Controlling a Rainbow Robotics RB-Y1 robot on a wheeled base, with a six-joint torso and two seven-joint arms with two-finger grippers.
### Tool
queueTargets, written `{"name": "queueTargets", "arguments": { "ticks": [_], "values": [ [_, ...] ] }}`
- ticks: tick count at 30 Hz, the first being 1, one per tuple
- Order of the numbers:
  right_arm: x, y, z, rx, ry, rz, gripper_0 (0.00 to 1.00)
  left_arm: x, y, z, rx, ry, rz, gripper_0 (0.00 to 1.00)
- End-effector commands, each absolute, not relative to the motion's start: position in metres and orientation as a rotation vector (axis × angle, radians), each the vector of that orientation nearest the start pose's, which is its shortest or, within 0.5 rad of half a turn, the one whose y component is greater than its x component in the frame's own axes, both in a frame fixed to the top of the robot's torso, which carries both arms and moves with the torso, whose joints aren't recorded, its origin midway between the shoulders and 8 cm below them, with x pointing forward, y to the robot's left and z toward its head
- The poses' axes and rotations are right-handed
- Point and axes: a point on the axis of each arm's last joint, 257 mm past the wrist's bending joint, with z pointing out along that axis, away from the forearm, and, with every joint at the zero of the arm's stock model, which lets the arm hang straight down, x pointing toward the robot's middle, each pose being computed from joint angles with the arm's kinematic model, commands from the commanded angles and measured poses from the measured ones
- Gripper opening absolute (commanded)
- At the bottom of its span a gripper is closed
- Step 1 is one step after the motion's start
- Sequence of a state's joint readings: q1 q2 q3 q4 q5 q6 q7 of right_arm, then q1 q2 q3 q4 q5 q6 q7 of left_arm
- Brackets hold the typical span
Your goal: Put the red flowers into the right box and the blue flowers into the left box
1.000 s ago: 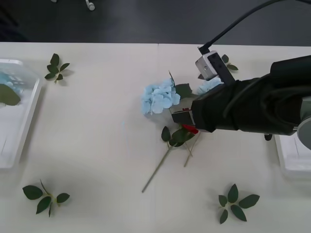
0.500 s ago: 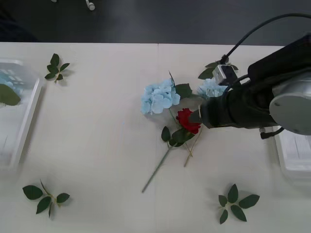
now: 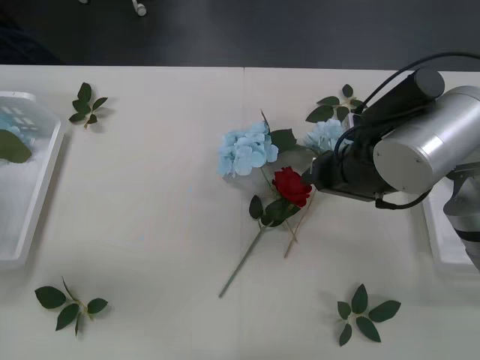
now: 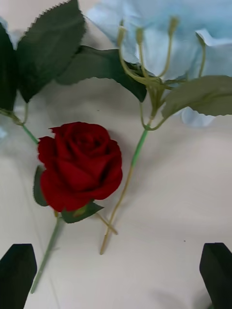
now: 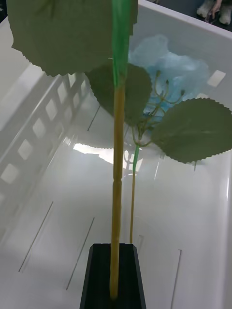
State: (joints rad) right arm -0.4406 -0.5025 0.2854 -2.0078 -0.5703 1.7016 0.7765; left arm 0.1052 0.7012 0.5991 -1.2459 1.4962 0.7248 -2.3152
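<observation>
Right gripper [image 4: 116, 275] spread wide over mid-tabletop, gripping nothing, red flower [image 3: 291, 185] lying just beyond its fingers [image 4: 17, 275] among blue flowers [image 3: 247, 148]. Left gripper [image 5: 114, 275] clamped on a blue flower stem [image 5: 117, 183] inside the left box [image 3: 34, 191] at the tabletop's left edge.

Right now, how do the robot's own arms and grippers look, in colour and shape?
The right arm has a rounded silver-grey metal segment with black parts and black cables looping over it. The right gripper has two flat black fingers. The left gripper has black fingers too, seen as one dark block.
</observation>
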Motion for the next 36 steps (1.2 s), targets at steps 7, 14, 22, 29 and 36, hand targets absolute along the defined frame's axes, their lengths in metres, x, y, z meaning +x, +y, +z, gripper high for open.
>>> {"name": "queueTargets", "arguments": {
  "ticks": [7,14,22,29,36],
  "values": [
    [0.465,-0.17,-0.258,0.33,2.652,0.223,1.0,0.435,0.617,-0.23,-0.365,1.936,-0.092,0.85],
    [0.478,-0.17,-0.281,0.362,2.63,0.179,1.0,0.45,0.585,-0.199,-0.283,1.894,-0.178,1.0],
    [0.49,-0.164,-0.304,0.339,2.603,0.178,1.0,0.456,0.532,-0.159,-0.155,1.859,-0.347,1.0],
    [0.491,-0.161,-0.315,0.34,2.605,0.152,1.0,0.452,0.473,-0.129,0.022,1.851,-0.476,1.0],
    [0.491,-0.158,-0.319,0.344,2.608,0.143,1.0,0.436,0.411,-0.11,0.257,1.868,-0.558,1.0]
  ]
}}
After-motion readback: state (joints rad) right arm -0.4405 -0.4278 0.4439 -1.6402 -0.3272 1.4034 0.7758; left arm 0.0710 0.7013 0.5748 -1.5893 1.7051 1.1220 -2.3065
